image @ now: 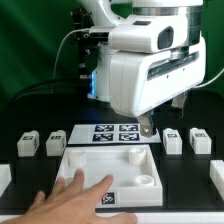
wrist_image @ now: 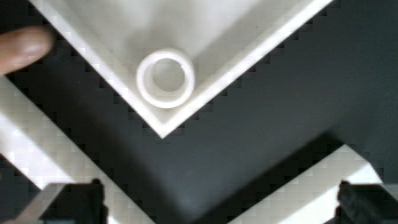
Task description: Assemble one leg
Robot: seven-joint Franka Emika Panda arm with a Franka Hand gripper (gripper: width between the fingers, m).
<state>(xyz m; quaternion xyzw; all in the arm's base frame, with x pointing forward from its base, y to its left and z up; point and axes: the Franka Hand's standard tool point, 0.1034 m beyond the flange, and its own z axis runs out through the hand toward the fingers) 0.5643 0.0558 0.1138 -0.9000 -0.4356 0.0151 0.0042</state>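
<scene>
Four small white legs with tags stand on the black table: two at the exterior view's left [image: 28,143] [image: 55,143] and two at its right [image: 172,142] [image: 200,141]. The large white square panel [image: 88,157] lies in front, with round sockets in its corners. My gripper [image: 149,128] hangs over the panel's near right corner, away from every leg. In the wrist view the gripper [wrist_image: 222,207] is open and empty, above the panel corner and its round socket [wrist_image: 166,78]. No leg shows in the wrist view.
A person's hand [image: 70,190] rests on the panel, and a fingertip [wrist_image: 22,45] shows in the wrist view. The marker board [image: 113,131] lies behind the panel. White pieces sit at the table's left [image: 4,178] and right [image: 217,175] edges.
</scene>
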